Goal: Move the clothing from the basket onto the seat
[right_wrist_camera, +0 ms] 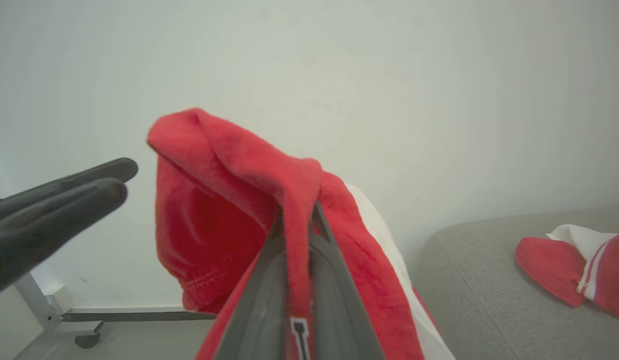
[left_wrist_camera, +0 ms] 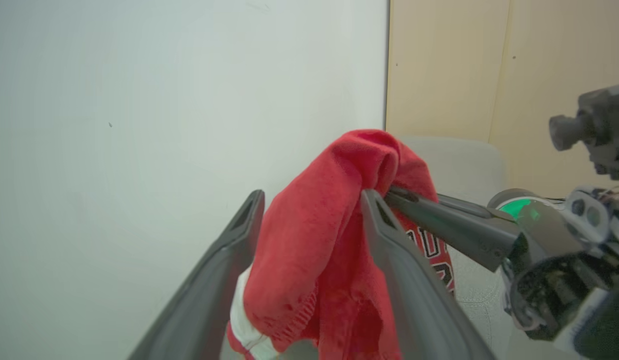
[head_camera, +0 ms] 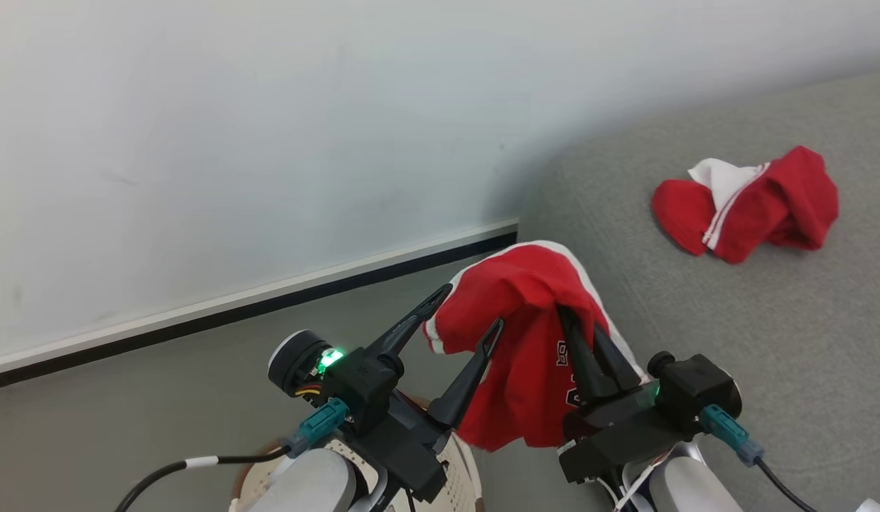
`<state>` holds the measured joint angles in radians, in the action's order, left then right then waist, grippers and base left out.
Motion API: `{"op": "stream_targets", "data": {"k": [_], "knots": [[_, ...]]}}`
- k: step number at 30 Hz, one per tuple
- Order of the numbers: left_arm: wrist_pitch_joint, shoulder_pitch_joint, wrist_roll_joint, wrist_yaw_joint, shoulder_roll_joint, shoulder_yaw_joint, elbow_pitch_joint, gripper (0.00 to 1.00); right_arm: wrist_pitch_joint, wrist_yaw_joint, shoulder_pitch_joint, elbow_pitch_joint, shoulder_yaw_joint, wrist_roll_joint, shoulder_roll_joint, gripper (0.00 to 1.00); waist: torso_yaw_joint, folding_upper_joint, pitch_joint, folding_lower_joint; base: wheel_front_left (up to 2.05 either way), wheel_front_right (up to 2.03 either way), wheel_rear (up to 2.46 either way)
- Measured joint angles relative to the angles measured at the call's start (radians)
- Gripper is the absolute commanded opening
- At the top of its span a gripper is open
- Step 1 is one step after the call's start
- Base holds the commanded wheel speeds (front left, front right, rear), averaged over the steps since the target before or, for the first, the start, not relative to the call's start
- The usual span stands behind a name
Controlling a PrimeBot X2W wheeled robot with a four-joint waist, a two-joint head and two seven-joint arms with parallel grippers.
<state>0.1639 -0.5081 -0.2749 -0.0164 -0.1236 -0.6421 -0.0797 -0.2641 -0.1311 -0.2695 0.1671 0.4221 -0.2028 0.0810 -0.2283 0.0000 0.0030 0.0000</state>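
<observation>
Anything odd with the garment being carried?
Mildly: the red garment hangs from the shut right gripper alone, while a fold sits just beyond the open left gripper's fingertips and could snag.

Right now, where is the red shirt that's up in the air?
In the head view's middle, the red shirt hangs from the right gripper's shut fingers, beside the open left gripper, at the grey sofa's left edge.

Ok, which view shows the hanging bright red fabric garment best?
Head view: the bright red fabric garment hangs nearly whole from the shut right claw, beside the open left claw. The right wrist view gives its pinched fold close up; the left wrist view, its bunched side.
</observation>
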Motion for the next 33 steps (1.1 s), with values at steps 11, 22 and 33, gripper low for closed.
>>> {"op": "stream_targets", "data": {"k": [11, 22, 33], "knots": [[-0.008, -0.018, 0.003, 0.0, -0.007, -0.012, 0.011, 1.0, 0.0, 0.0, 0.0, -0.053, -0.05, 0.019, -0.002, 0.0, -0.115, 0.0, 0.033, 0.0, 0.0, 0.0, 0.0], [-0.024, -0.066, 0.01, -0.017, -0.009, -0.036, 0.011, 1.0, 0.0, 0.0, -0.003, -0.115, -0.085, 0.022, -0.016, 0.0, -0.249, 0.0, 0.086, -0.0001, 0.0, 0.0, 0.0], [-0.022, -0.159, 0.005, -0.07, 0.022, -0.099, -0.049, 1.0, 0.0, 0.0, 0.028, -0.211, -0.191, 0.044, -0.027, 0.0, -0.305, 0.0001, 0.187, 0.0, 0.0, 0.0, 0.0]]}}
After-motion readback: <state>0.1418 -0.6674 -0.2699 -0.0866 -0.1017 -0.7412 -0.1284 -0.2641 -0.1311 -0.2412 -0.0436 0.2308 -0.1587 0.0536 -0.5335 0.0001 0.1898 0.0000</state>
